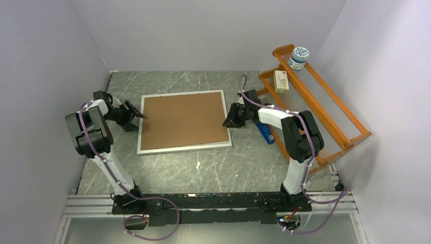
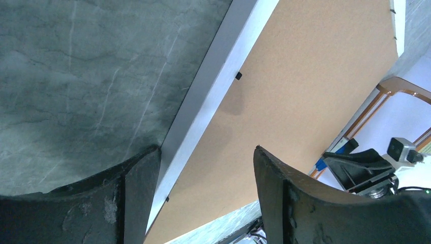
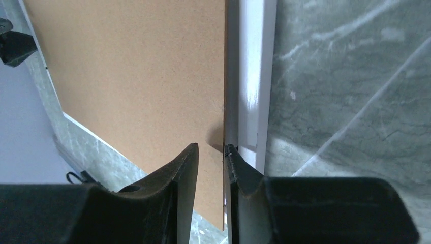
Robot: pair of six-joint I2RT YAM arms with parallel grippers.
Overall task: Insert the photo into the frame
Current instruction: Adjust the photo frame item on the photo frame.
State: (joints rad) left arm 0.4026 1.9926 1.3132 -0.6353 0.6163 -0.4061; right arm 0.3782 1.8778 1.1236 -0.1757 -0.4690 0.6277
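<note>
Poising my right gripper (image 3: 211, 147), jaws a slit apart, whether pinching anything I cannot tell, at the seam between backing board (image 3: 127, 76) and the frame (image 3: 251, 76), I hold my left gripper (image 2: 206, 148) wide and empty at its opposite short end, photo unseen.

The frame (image 1: 183, 148) lies flat in the middle of the desk (image 1: 203, 173), the left end effector (image 1: 136, 116) at its left rim and the right end effector (image 1: 227, 121) at its right rim. Bare desk runs along its near and far edges; rightward, a blue object (image 1: 265, 133) and the orange wooden rack (image 1: 283, 50) block the way
</note>
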